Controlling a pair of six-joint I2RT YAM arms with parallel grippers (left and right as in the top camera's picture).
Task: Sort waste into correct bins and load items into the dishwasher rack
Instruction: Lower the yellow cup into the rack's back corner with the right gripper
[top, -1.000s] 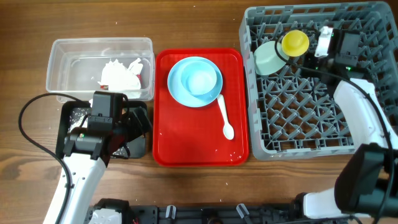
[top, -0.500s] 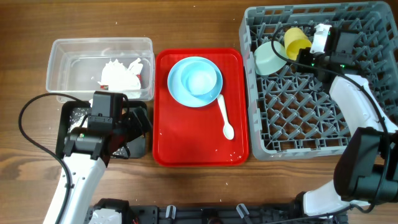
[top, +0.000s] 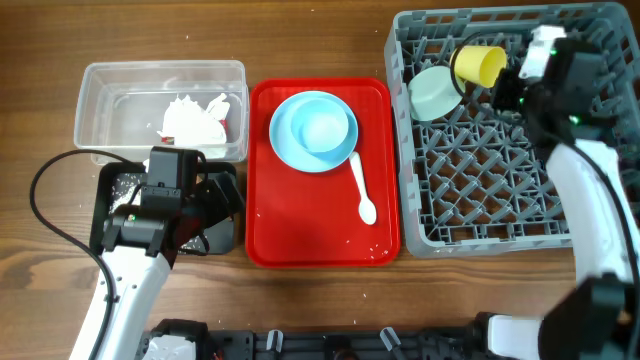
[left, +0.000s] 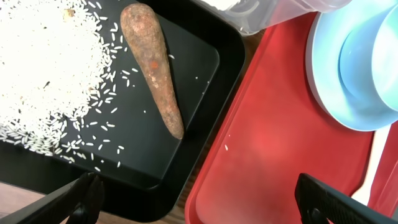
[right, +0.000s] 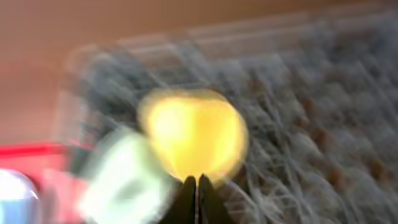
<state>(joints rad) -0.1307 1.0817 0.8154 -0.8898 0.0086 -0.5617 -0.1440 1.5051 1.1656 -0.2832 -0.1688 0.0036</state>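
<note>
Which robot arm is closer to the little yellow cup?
Right. Its jaws are beside the small yellow plastic cup in the grey lattice rack; the left arm's jaws are far off, at the shallow black tub.

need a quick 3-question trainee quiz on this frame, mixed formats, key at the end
1. Where does the spoon lie? A in the rack; B on the tray; C in the green bowl.
2. True or false: the left gripper is open.
3. Name the two items in the rack.
Key: 1 B. 2 True. 3 The green bowl and the cup.
</note>
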